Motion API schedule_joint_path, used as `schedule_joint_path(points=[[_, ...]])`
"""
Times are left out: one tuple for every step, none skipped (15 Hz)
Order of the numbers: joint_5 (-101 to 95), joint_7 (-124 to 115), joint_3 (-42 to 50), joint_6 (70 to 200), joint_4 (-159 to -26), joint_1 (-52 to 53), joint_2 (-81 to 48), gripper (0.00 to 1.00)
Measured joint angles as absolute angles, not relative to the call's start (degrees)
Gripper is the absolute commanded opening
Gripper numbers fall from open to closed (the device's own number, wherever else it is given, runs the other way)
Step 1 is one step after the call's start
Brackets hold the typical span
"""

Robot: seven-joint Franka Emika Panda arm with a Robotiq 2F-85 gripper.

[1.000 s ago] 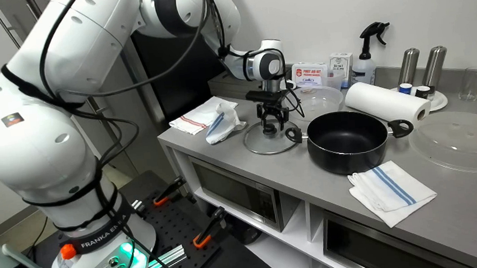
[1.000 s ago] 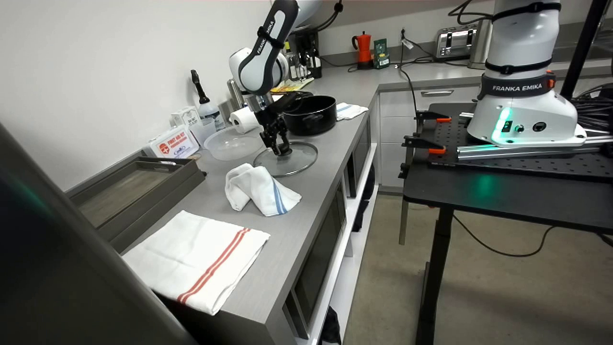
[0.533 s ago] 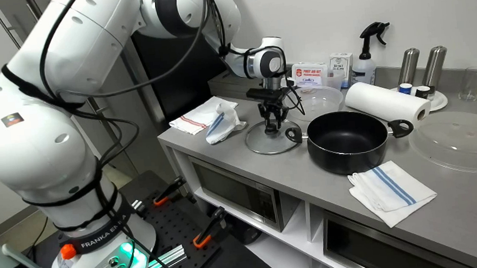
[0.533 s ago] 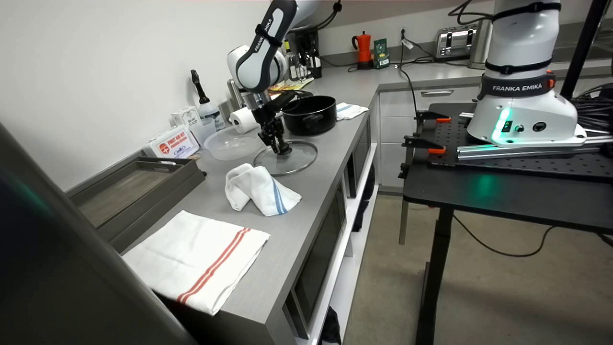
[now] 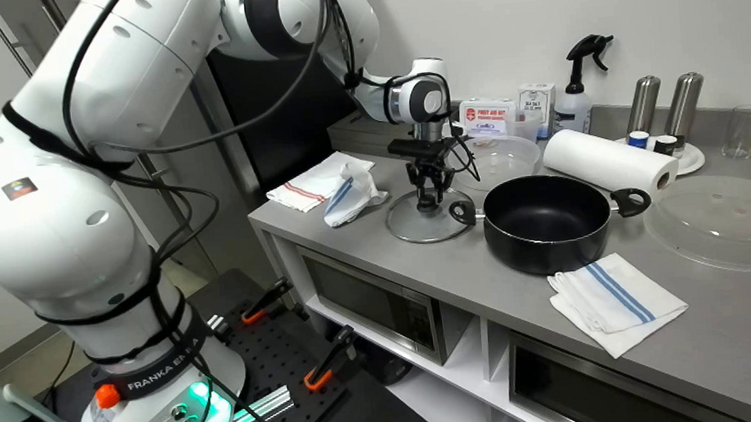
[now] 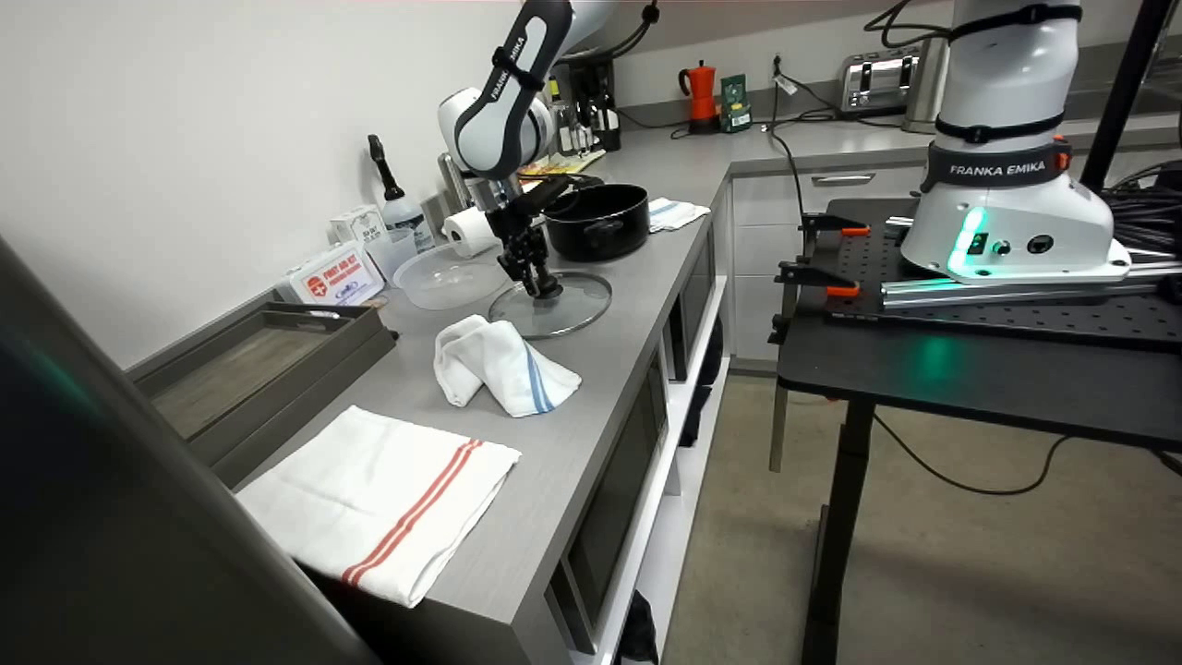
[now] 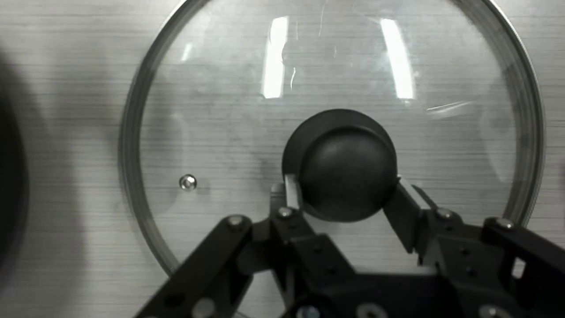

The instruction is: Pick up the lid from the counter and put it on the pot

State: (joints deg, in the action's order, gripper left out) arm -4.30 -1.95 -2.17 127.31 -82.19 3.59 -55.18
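Observation:
The round glass lid [image 7: 220, 128] lies flat on the grey counter [image 5: 378, 243], its thin metal rim close to the pot. In the wrist view its black knob [image 7: 346, 172] sits between both fingers, a pad touching each side. My gripper [image 7: 345, 179] is shut on this knob; both exterior views show the gripper [image 5: 427, 191] pointing down at the lid's middle. Beside the lid stands the black pot [image 5: 545, 247], uncovered, one side handle [image 5: 462, 212] reaching over toward the lid's rim. A dark curve of the pot [image 7: 9, 176] shows at the wrist view's left edge.
A clear plastic bowl [image 5: 507, 159] stands behind the lid. A crumpled towel [image 6: 508, 365] lies nearby. Past the pot are a paper roll [image 5: 605, 158], a large clear dome cover [image 5: 730, 221] and a blue-striped towel [image 5: 618, 302]. A grey tray [image 6: 268, 369] stands against the wall.
The fingers have come together onto the knob. The lid and gripper shifted very slightly toward the pot between one second and half a second ago; since then they look still.

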Motion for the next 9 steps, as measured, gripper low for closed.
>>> schedule_joint_path(points=[[-4.2,-1.9,-2.2,127.3,-82.2,3.6,-55.2,0.53],[-4.1,-1.9,-2.2,127.3,-82.2,3.5,-55.2,0.51],[-4.1,-1.9,-2.2,127.3,-82.2,3.5,-55.2,0.48],[-4.0,-1.9,-2.2,127.3,-82.2,3.4,-55.2,0.45],[-4.0,-1.9,-2.2,127.3,-82.2,3.4,-55.2,0.46],[-4.0,-1.9,-2.2,127.4,-82.2,3.4,-55.1,0.47],[-3.9,-1.9,-2.2,127.4,-82.3,3.3,-55.1,0.48],[-3.9,-1.9,-2.2,127.4,-82.3,3.3,-55.1,0.46],[-3.9,-1.9,-2.2,127.4,-82.4,3.2,-55.0,0.54]])
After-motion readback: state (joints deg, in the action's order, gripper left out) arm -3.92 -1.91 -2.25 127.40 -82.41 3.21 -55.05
